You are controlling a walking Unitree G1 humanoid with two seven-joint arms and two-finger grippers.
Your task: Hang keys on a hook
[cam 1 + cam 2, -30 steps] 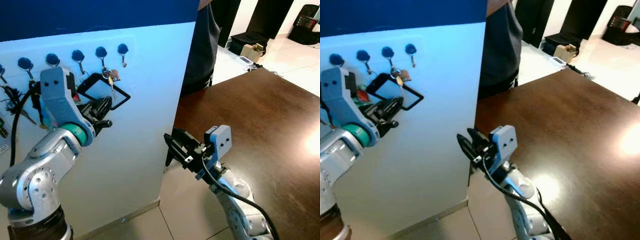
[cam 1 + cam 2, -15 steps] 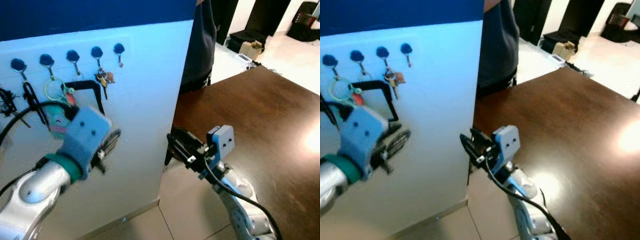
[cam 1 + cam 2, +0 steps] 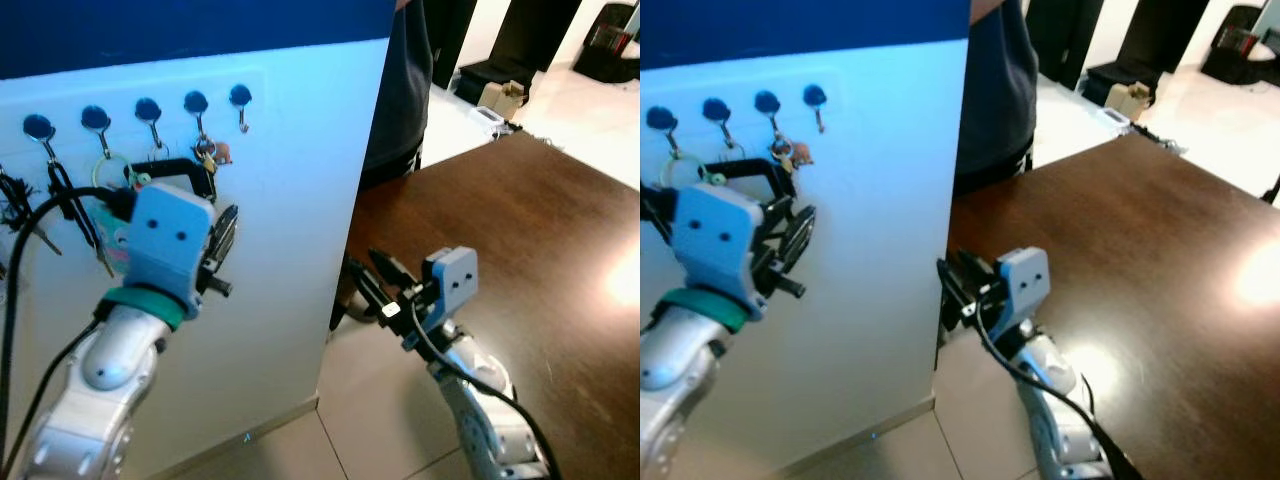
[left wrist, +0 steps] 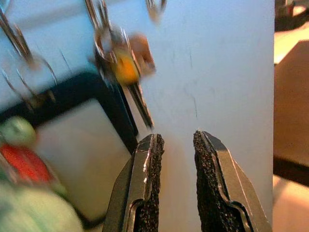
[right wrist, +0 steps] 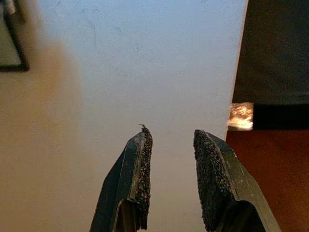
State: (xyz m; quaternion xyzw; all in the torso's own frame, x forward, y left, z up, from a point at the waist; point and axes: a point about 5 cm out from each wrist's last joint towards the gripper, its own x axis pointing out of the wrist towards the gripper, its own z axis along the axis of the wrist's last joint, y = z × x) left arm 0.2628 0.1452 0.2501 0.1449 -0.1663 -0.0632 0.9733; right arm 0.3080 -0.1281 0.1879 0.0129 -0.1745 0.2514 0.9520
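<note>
Keys (image 4: 123, 72): hang straight down from a hook (image 3: 201, 124) on the white wall (image 3: 290, 240).
Left gripper (image 4: 175, 159): just below the keys, fingers apart, holding nothing.
Right gripper (image 5: 170, 159): low by the bench (image 3: 520, 230), fingers apart, holding nothing.

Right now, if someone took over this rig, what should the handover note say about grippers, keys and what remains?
Left gripper: open, empty, raised before the white panel, just below the hung keys.
Right gripper: open, empty, held low by the brown table, pointing at the panel.
Keys: hanging from the second hook from the right in the hook row, next to a black frame; the rightmost hook is bare.
Done: keys appear to be on a hook, released.
Left: probably only pulling the left arm away. A person stands behind the panel.
</note>
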